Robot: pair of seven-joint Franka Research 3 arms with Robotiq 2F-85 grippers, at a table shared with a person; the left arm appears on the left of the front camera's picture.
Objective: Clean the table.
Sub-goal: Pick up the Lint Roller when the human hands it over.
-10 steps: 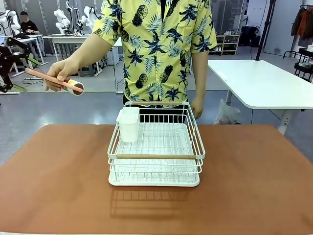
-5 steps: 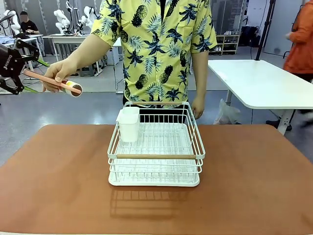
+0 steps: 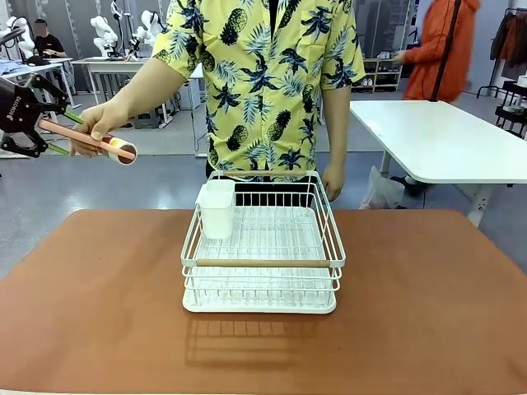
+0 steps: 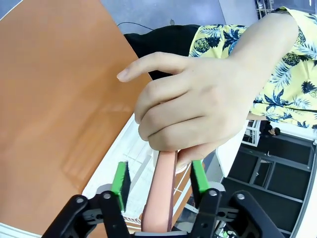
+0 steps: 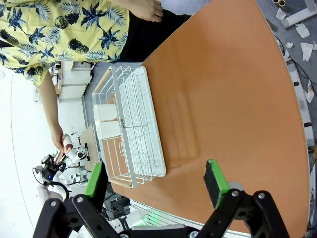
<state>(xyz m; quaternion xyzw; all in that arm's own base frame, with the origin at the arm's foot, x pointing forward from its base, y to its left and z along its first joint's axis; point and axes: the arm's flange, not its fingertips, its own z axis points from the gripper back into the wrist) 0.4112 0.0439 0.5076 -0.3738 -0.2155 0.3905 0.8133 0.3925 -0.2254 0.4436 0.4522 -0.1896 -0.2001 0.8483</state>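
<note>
One wide reddish-brown, wood-coloured matte table (image 3: 99, 313) with rounded corners is spreading across the foreground between the robot and the person and carrying, at its middle, a white wire dish rack (image 3: 262, 284) with a wooden bar across its near side. A white plastic cup-shaped holder (image 3: 217, 210) is hanging at the rack's far-left corner. Behind the table's far edge, a person in a yellow pineapple-print shirt (image 3: 263, 82) is standing and holding out, off the table's far-left side, a long salmon-pink-handled tool with a roll-shaped head (image 3: 119, 149), one hand (image 3: 95, 123) wrapping its handle. The left gripper (image 3: 64, 133) is facing that hand with its jaws spread; in the left wrist view the handle is lying between the green pads (image 4: 120, 179), which are standing clear of it on both sides. The right gripper (image 5: 154, 181) is hovering above the table beside the rack, jaws wide apart and gripping nothing.
</note>
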